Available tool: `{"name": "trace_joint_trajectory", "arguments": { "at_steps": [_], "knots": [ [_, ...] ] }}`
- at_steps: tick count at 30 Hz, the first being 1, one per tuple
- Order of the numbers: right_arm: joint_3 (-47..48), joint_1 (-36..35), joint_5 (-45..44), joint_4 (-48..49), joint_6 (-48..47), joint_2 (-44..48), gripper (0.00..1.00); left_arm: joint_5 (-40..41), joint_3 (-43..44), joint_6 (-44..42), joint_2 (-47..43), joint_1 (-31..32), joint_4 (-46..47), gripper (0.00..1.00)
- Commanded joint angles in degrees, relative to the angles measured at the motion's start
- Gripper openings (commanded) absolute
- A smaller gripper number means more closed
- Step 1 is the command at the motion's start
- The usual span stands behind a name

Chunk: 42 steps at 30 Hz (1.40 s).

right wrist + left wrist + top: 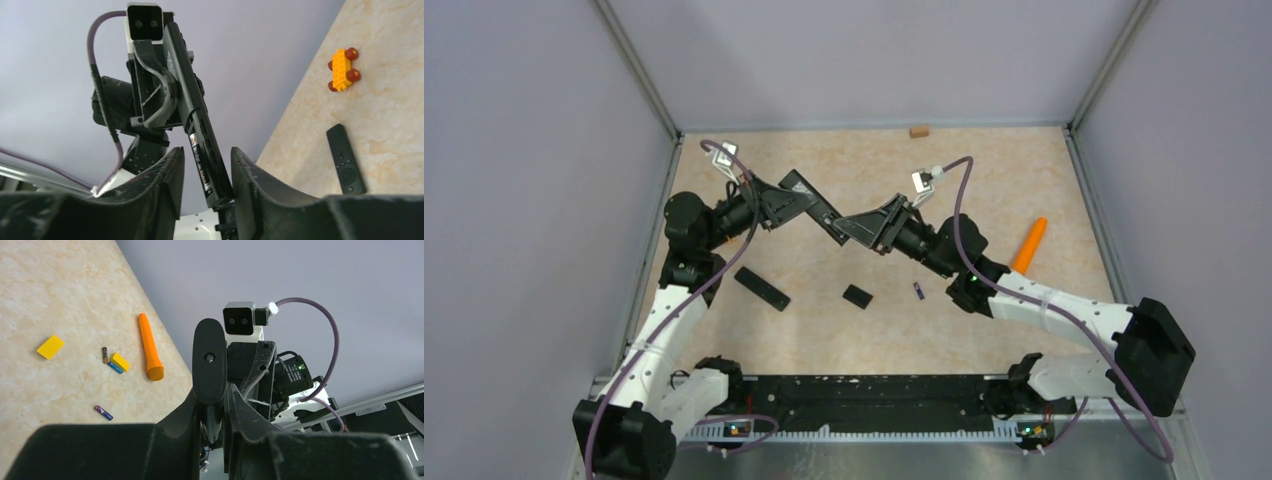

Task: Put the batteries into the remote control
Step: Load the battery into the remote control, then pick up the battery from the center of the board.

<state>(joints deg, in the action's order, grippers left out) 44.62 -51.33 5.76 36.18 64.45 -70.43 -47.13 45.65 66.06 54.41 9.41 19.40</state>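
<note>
Left tool [215, 415] pinching one end of the remote [209, 360], right tool [207, 152] spread around the other end, remote held over the table [50, 290], one battery [199, 159] in its open bay, purple battery [104, 413] loose on the table

Bright, even light; blurred near foreground.
</note>
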Motion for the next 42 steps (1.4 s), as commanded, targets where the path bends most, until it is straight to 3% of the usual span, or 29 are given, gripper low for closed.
{"name": "trace_joint_trajectory", "arguments": {
  "at_steps": [1, 5, 8, 11, 13, 17, 24, 31, 37, 42],
  "knots": [
    [1.52, 0.33, 1.38, -0.06, -4.49, 1.77, 0.36, -1.09, 1.83, 0.07, 0.33, -0.13, 3.31, 0.0],
    [2.53, 0.31, 2.02, -1.72, -5.19, 0.5, 0.21, -1.54, 1.66, 0.71, 0.39, -0.14, 4.23, 0.0],
    [2.51, 0.3, 1.91, -2.19, -5.29, 0.19, 0.19, -1.59, 1.61, 0.44, 0.19, -0.14, 4.23, 0.0],
    [2.44, 0.33, 0.92, -3.93, -5.68, 0.89, 0.3, -1.33, 1.69, -0.89, 0.04, -0.16, 2.48, 0.0],
    [2.26, 0.35, -0.36, -5.78, -6.19, 2.21, 0.48, -1.31, 1.69, -1.81, -0.11, -0.18, 1.39, 0.0],
    [1.6, 0.57, -2.33, -10.87, -8.48, 6.39, 0.68, -0.39, 1.58, -5.12, -0.72, -0.18, -2.84, 0.0],
    [3.3, 0.88, -13.64, -34.21, -13.94, 16.33, 0.73, 3.45, 1.51, -14.58, -2.64, -0.18, -12.41, 0.0],
    [13.95, 0.97, -23.59, -62.57, -20.39, 16.16, 0.74, 4.31, -2.47, -21.35, -4.76, -0.18, -14.77, 0.0],
    [13.46, 0.96, -33.69, -71.55, -23.18, 12.68, 0.74, 10.52, -3.59, -26.84, -8.85, -0.18, -23.08, 0.0],
    [14.35, 1.05, -40.39, -79.54, -20.3, 8.29, 0.76, 8.55, -3.2, -27.6, -9.82, -0.18, -25.86, 0.0]
  ]
}}
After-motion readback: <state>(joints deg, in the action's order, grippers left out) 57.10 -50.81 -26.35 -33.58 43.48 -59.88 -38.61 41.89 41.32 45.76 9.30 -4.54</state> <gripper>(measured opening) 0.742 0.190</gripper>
